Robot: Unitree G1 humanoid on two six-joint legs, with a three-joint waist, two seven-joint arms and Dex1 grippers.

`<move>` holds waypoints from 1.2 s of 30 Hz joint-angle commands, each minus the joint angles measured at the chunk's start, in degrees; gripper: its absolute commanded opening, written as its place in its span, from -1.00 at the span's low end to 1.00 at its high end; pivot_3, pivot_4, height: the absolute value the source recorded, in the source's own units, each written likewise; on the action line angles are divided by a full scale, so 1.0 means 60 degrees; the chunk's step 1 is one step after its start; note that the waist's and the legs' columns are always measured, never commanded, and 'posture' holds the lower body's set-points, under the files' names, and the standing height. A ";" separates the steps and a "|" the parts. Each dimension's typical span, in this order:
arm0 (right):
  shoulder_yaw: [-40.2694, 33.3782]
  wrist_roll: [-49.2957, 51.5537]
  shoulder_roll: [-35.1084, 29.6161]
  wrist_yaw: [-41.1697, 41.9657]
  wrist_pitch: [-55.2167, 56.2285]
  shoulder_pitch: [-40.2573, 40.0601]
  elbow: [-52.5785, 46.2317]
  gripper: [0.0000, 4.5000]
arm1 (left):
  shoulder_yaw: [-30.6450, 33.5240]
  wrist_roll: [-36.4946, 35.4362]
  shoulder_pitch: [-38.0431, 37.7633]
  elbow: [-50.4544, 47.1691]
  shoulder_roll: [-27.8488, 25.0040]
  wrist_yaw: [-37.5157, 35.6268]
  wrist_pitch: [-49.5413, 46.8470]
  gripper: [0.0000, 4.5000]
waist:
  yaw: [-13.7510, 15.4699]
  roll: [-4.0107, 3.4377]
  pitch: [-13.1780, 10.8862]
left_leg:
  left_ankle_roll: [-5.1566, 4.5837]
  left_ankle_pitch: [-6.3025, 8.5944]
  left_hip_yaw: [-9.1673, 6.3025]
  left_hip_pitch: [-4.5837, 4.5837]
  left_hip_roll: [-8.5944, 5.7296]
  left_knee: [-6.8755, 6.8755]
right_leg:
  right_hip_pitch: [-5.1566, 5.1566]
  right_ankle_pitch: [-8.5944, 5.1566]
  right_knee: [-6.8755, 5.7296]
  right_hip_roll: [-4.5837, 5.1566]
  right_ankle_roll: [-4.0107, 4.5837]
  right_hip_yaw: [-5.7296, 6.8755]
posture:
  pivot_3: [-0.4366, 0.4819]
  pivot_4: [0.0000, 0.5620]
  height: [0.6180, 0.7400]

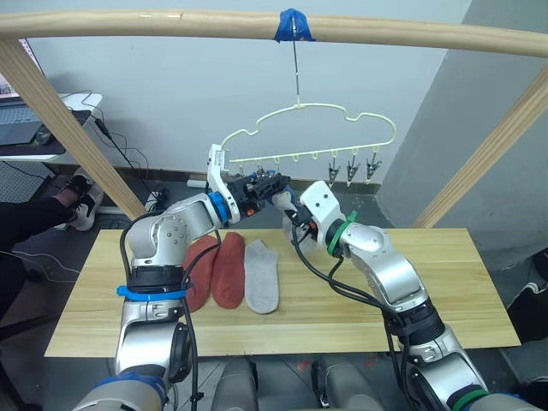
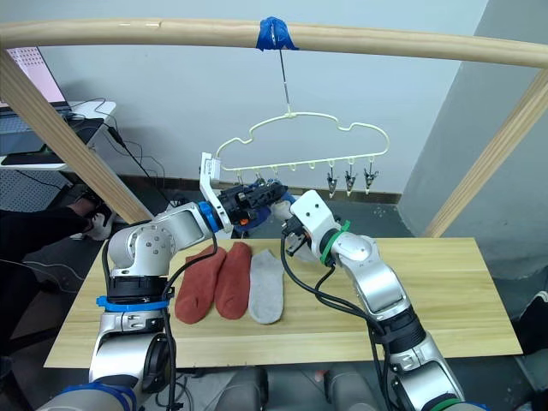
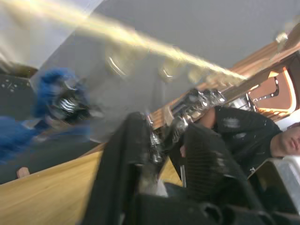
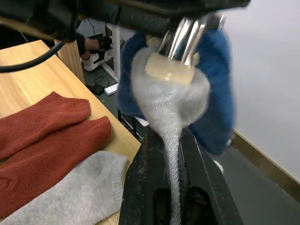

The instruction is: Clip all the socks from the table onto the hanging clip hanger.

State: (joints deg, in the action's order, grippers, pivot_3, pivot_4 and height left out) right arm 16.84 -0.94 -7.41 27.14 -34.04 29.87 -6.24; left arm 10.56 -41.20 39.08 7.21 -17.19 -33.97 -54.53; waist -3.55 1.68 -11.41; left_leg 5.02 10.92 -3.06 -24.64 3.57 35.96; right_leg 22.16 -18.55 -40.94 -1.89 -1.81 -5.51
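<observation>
Fingers of the right gripper [image 4: 171,154] pinched on a light grey knit sock [image 4: 171,101]; fingers of the left gripper [image 3: 161,145] closed on a small silver clip [image 3: 157,140].

Both grippers meet just below the thin pale yellow-green wire clip hanger [image 1: 304,128], which hangs by its hook from a wooden pole [image 1: 171,26] marked with blue tape [image 1: 294,24]. Grey sock's top sits at a silver clip, with blue knit socks [image 4: 213,89] hanging close behind it. Three silver clips [image 1: 351,171] hang free at the hanger's right end. On the pale wooden plank desk [image 1: 428,282]: two rust-red socks [image 1: 218,270] side by side, one more light grey sock [image 1: 261,276] touching their right edge.
</observation>
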 commanded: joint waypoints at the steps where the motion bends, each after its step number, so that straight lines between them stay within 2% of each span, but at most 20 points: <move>1: -0.0187 0.0139 0.0054 -0.0092 0.0157 0.0123 -0.0040 -1.00 | 0.0080 -0.0121 0.0083 -0.0394 -0.0166 -0.0129 0.0087 0.27 | 0.0005 0.0000 0.0000 | 0.0000 0.0000 0.0000 0.0000 0.0000 0.0000 | 0.0000 0.0000 0.0000 0.0000 0.0000 0.0000 | -0.09 -0.49 1.00; 3: -0.0273 0.0217 0.0107 -0.0114 0.0172 0.0106 0.0041 -1.00 | 0.0125 -0.0117 0.0079 -0.0412 -0.0300 -0.0177 0.0100 0.57 | 0.0007 0.0000 0.0000 | 0.0000 0.0000 0.0001 0.0000 0.0000 0.0000 | 0.0001 0.0000 0.0000 0.0000 0.0000 -0.0001 | -0.09 -0.49 1.00; 5: -0.0426 0.0384 0.0214 -0.0123 0.0131 0.0066 0.0125 -1.00 | 0.0169 -0.0156 0.0033 -0.0512 -0.0428 -0.0220 0.0081 0.78 | 0.0006 0.0000 0.0000 | 0.0000 0.0000 0.0000 0.0000 0.0000 0.0000 | 0.0002 0.0000 0.0000 0.0000 0.0000 -0.0001 | -0.09 -0.49 1.00; 7: -0.0596 0.0526 0.0267 -0.0108 0.0116 -0.0003 0.0254 -0.76 | 0.0072 -0.0093 -0.0149 -0.0775 -0.0649 -0.0316 0.0117 1.00 | 0.0001 0.0000 0.0000 | 0.0000 0.0000 0.0000 -0.0002 0.0001 -0.0002 | 0.0005 0.0000 0.0000 0.0000 0.0000 -0.0001 | -0.08 -0.49 1.00; 8: -0.0645 0.0574 0.0249 -0.0078 0.0133 -0.0047 0.0314 -0.67 | -0.0056 0.0012 -0.0290 -0.0943 -0.0800 -0.0397 0.0189 1.00 | -0.0004 0.0000 0.0000 | 0.0000 0.0000 0.0001 -0.0002 0.0001 -0.0003 | 0.0005 0.0000 0.0000 0.0000 0.0000 -0.0001 | -0.08 -0.49 1.00; 10: -0.0750 0.0673 0.0176 -0.0058 0.0118 -0.0179 0.0389 -0.36 | -0.0459 0.0427 -0.0627 -0.1276 -0.1159 -0.0583 0.0501 1.00 | 0.0001 -0.0001 0.0000 | 0.0000 0.0000 0.0001 -0.0002 0.0002 -0.0007 | 0.0005 0.0000 0.0003 0.0000 0.0000 -0.0002 | -0.08 -0.48 1.00; 12: -0.0955 0.0788 -0.0080 0.0030 0.0038 -0.0551 0.0259 -0.08 | -0.0401 0.0301 -0.0885 -0.1669 -0.1252 -0.0537 0.0405 1.00 | 0.0033 -0.0001 0.0000 | 0.0000 0.0000 0.0001 -0.0002 0.0002 -0.0009 | 0.0006 0.0000 0.0007 0.0000 0.0000 -0.0002 | -0.05 -0.47 1.00; 16: -0.1423 0.1215 -0.0612 0.0163 -0.0463 -0.1385 -0.0713 0.58 | -0.0342 0.0186 -0.1297 -0.2250 -0.1510 -0.0687 0.0383 1.00 | 0.0146 0.0000 -0.0002 | 0.0000 0.0001 0.0000 -0.0015 -0.0002 -0.0006 | 0.0008 -0.0001 0.0015 0.0004 0.0000 0.0000 | -0.02 -0.45 1.00; 19: -0.1646 0.1353 -0.0827 -0.0020 -0.0619 -0.1821 -0.1407 0.99 | -0.0291 -0.0005 -0.1706 -0.2595 -0.1679 -0.0774 0.0203 1.00 | 0.0138 -0.0001 -0.0002 | -0.0001 0.0001 0.0002 -0.0014 -0.0001 -0.0003 | 0.0008 -0.0002 0.0014 0.0005 -0.0002 -0.0003 | -0.01 -0.44 1.00; 21: -0.1942 0.1547 -0.0559 -0.0382 -0.0607 -0.2036 -0.1867 0.99 | -0.0191 -0.0165 -0.1916 -0.2871 -0.1684 -0.0593 -0.0023 1.00 | 0.0083 -0.0001 -0.0002 | -0.0001 0.0001 0.0003 -0.0011 0.0003 -0.0004 | 0.0010 -0.0007 0.0010 0.0002 -0.0010 -0.0005 | 0.00 -0.42 1.00; 24: -0.2052 0.1417 -0.0209 -0.0996 -0.0284 -0.2312 -0.2598 0.99 | -0.0165 0.0887 -0.2584 -0.3608 -0.1574 0.0237 0.1267 1.00 | 0.0046 -0.0002 -0.0002 | -0.0002 0.0001 -0.0001 -0.0008 0.0013 -0.0011 | 0.0012 -0.0009 0.0009 -0.0005 -0.0013 -0.0004 | 0.00 -0.42 1.00; 26: -0.2074 0.1336 -0.0062 -0.1323 -0.0315 -0.2314 -0.2900 0.99 | -0.0451 0.1358 -0.2915 -0.3854 -0.1882 0.0144 0.1700 1.00 | 0.0059 -0.0002 -0.0003 | -0.0001 0.0001 0.0001 -0.0007 0.0012 -0.0017 | 0.0015 -0.0008 0.0011 -0.0005 -0.0011 -0.0007 | 0.01 -0.40 1.00; 30: -0.2124 0.1435 0.0296 -0.1772 -0.0192 -0.1978 -0.3090 0.99 | -0.0323 0.1045 -0.3126 -0.3725 -0.2107 -0.0940 0.2467 1.00 | 0.0124 -0.0003 -0.0004 | -0.0001 0.0001 0.0006 -0.0008 0.0006 -0.0014 | 0.0015 -0.0009 0.0014 -0.0002 -0.0012 -0.0011 | 0.01 -0.39 1.00; 35: -0.2052 0.1287 0.0657 -0.2131 0.0389 -0.1418 -0.2570 0.99 | -0.0836 0.1722 -0.3712 -0.4230 -0.2830 -0.2634 0.4429 1.00 | 0.0145 -0.0006 -0.0006 | -0.0001 0.0001 0.0018 -0.0008 0.0006 -0.0017 | 0.0016 -0.0022 0.0028 0.0000 -0.0032 -0.0019 | 0.04 -0.41 1.00; 36: -0.2112 0.1261 0.0741 -0.2265 0.0490 -0.1285 -0.2380 0.92 | -0.0887 0.1792 -0.3792 -0.4302 -0.2857 -0.2765 0.4727 1.00 | 0.0155 -0.0005 -0.0005 | -0.0001 0.0001 0.0018 -0.0008 0.0005 -0.0026 | 0.0016 -0.0013 0.0031 0.0000 -0.0015 -0.0019 | 0.04 -0.41 1.00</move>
State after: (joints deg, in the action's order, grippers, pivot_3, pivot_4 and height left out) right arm 4.66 6.80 -3.48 14.72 -33.07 21.08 -20.79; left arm 5.82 -31.32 16.65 -15.90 -33.87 -48.23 -30.00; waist -2.63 1.64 -11.44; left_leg 5.01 10.93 -2.95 -24.68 3.62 35.80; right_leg 22.26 -18.59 -40.74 -1.89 -1.81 -5.61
